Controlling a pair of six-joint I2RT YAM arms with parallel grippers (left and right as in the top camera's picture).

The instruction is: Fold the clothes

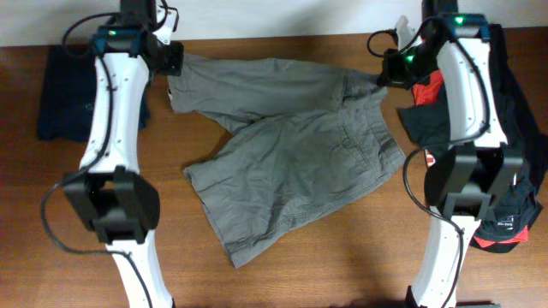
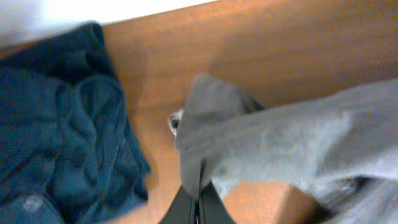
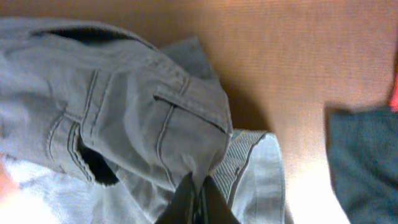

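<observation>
A pair of grey shorts lies spread across the middle of the table, one leg reaching toward the near side. My left gripper is shut on the far left corner of the grey fabric, with the fingers pinched together on it. My right gripper is shut on the far right corner by the waistband and pocket, with the fingers closed on the cloth. Both held corners are lifted high off the table.
A navy garment lies crumpled at the far left and shows in the left wrist view. Black and red garments are piled at the right edge, under the right arm. A dark cloth lies beside the shorts.
</observation>
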